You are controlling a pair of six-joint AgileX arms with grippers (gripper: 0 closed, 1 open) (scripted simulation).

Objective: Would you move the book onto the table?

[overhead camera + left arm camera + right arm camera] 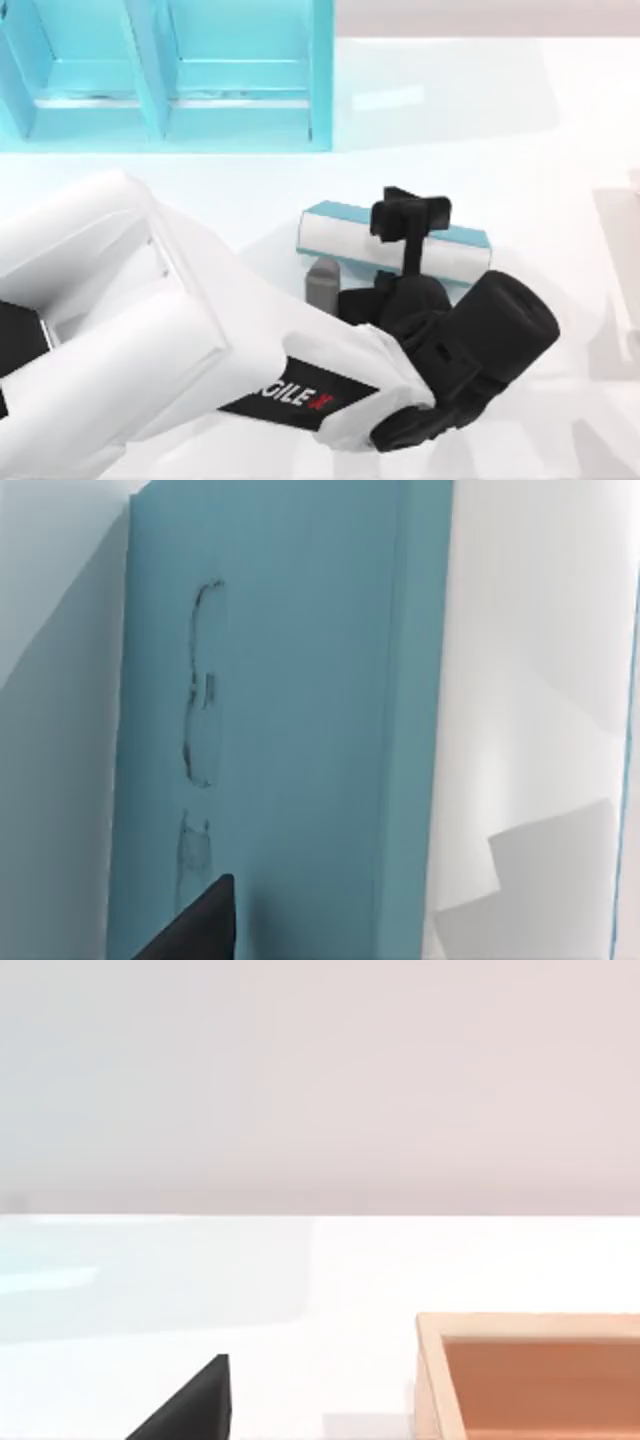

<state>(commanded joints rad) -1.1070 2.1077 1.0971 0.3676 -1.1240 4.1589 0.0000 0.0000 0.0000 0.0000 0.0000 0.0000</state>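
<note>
The book [345, 240] has a light-blue cover and white page edges. It is held upright in my left gripper just in front of the shelf unit, a little right of centre. My left gripper [410, 215] is right over the book, with the black wrist reaching in from the near side. In the left wrist view the book's blue cover [290, 720] is very close, and a black part of the gripper [195, 930] sits at its edge. My right gripper [190, 1410] looks out along the table, away from the book.
The light-blue shelf unit [170, 70] with dividers stands at the back left. My left arm's big white body covers the near-left of the table. An open wooden box [530, 1375] sits on the table in the right wrist view.
</note>
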